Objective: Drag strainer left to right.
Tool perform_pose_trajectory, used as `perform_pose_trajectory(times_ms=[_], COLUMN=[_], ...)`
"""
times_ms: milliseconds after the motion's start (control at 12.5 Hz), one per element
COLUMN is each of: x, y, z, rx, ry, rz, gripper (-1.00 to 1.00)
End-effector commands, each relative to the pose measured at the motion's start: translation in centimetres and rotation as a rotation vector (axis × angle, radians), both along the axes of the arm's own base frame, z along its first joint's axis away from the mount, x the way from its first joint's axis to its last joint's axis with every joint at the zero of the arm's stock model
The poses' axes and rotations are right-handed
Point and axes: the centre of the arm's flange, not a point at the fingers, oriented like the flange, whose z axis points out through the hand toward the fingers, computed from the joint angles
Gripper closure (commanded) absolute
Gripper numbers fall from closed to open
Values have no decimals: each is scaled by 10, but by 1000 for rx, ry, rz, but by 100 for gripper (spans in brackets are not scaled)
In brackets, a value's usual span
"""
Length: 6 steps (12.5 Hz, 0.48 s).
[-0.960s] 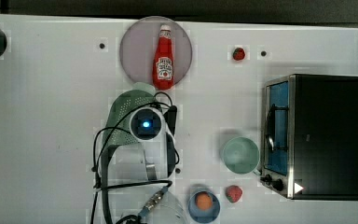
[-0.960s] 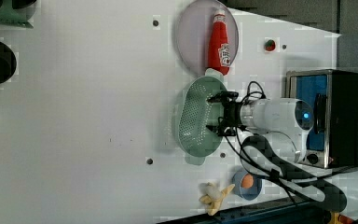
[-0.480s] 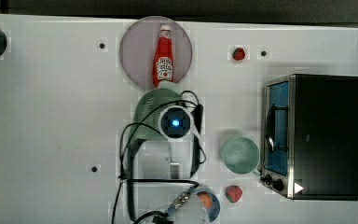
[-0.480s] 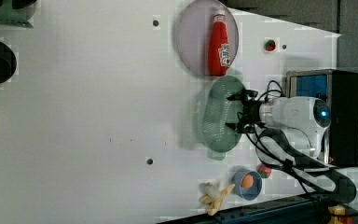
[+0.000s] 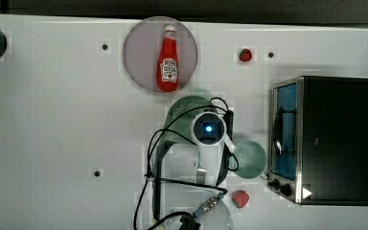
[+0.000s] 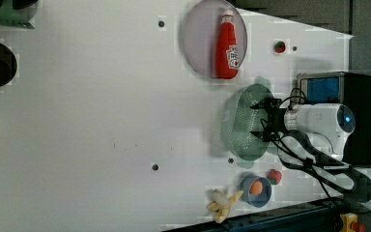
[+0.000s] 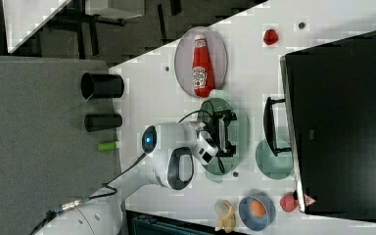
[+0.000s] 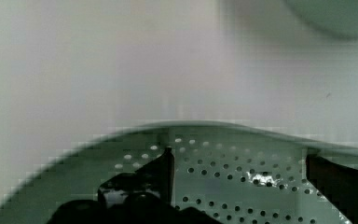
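Note:
The strainer (image 5: 181,114) is a pale mint-green oblong colander full of small holes, lying near the table's middle in the top view, just below the plate. My wrist (image 5: 210,128) covers the strainer's right part in the top view. In the left view the gripper (image 6: 262,121) reaches down into the strainer (image 6: 241,126), open, with its fingers spread wide inside the bowl. The wrist view shows the holed floor of the strainer (image 8: 223,154) with one dark finger (image 8: 168,170) and the other finger (image 8: 338,179) far apart, nothing between them.
A ketchup bottle (image 5: 168,60) lies on a grey plate (image 5: 136,55). A smooth green bowl (image 5: 250,160) sits right beside the arm, with a black toaster oven (image 5: 330,139) beyond it. Strawberries (image 5: 245,55) (image 5: 240,198), a blue bowl (image 6: 256,191) and a banana (image 6: 222,204) lie nearby.
The arm and the strainer have slid toward the top view's right, from below the plate's left half to near the smooth green bowl. The fingers stayed spread.

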Motion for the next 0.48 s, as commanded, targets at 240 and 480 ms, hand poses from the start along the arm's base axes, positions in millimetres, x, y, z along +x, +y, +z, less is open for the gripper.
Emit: perform_pose_trajectory(times_ms=[240,480], x=[1,13], y=[-28,3], z=[13,46], rx=[-13,21], ry=[-19,-47], rz=[80,266], gripper=[-100,-100])
